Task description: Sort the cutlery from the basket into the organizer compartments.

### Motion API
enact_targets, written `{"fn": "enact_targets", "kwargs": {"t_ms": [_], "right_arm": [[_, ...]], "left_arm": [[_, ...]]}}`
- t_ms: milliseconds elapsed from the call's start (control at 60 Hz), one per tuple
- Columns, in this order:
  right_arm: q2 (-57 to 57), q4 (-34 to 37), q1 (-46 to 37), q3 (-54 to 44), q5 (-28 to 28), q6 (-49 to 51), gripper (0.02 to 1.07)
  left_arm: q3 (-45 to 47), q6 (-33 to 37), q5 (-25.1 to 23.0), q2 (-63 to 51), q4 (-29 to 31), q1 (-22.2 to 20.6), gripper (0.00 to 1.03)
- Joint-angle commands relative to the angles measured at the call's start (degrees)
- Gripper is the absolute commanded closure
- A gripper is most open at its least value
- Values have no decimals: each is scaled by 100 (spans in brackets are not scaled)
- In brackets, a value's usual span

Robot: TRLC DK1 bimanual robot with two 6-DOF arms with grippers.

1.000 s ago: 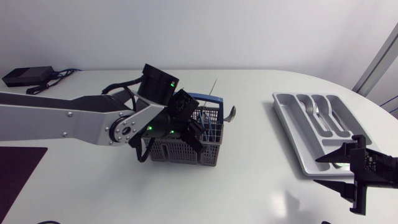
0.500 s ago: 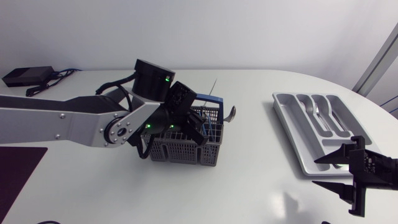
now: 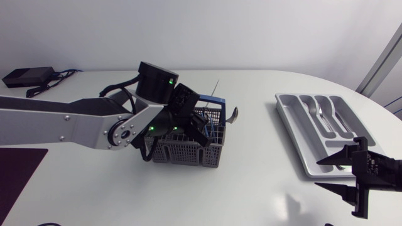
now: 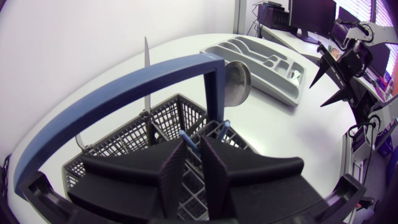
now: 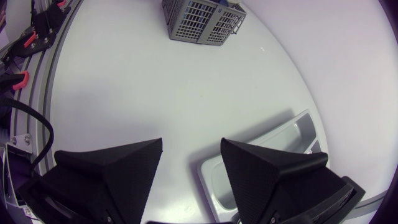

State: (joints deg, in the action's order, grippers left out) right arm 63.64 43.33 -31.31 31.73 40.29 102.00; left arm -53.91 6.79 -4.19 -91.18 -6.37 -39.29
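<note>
Blue handle (image 4: 124, 93) arching before left gripper (image 4: 191, 150), spoon (image 4: 238, 81) behind, organizer (image 4: 273, 91) beyond.

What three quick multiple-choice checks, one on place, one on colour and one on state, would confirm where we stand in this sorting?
1. Where is the left gripper?
A) just above the basket
B) resting on bare table
C) raised high above everything

2. What colour is the basket's handle?
A) red
B) blue
C) yellow

3. How is the right gripper?
A) open and empty
B) shut on a fork
C) shut on a spoon

Key: 1 A, the left wrist view shows the grid below it. 2 B, the arch over the basket is blue. 3 A, its fingers stand apart with nothing between them, beside the organizer.
</note>
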Motion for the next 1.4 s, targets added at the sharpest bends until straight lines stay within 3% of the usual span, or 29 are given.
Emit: {"fn": "enact_targets", "kwargs": {"t_ms": [0,567,1100,1383], "right_arm": [[-53,70,46,-158,22,-66,38],[-255,79,266,-105,31,-382,38],[-783,79,951,-70,102,-1173,38],[-1073,17,1338,-184,102,-1551,38]], "left_arm": [[170,-116,23,-49,-48,-44,92],[636,24,23,1146,-136,-61,93],[-23,200,5,2130,954,-167,93],[188,402,-179,2069,1015,-88,90]]}}
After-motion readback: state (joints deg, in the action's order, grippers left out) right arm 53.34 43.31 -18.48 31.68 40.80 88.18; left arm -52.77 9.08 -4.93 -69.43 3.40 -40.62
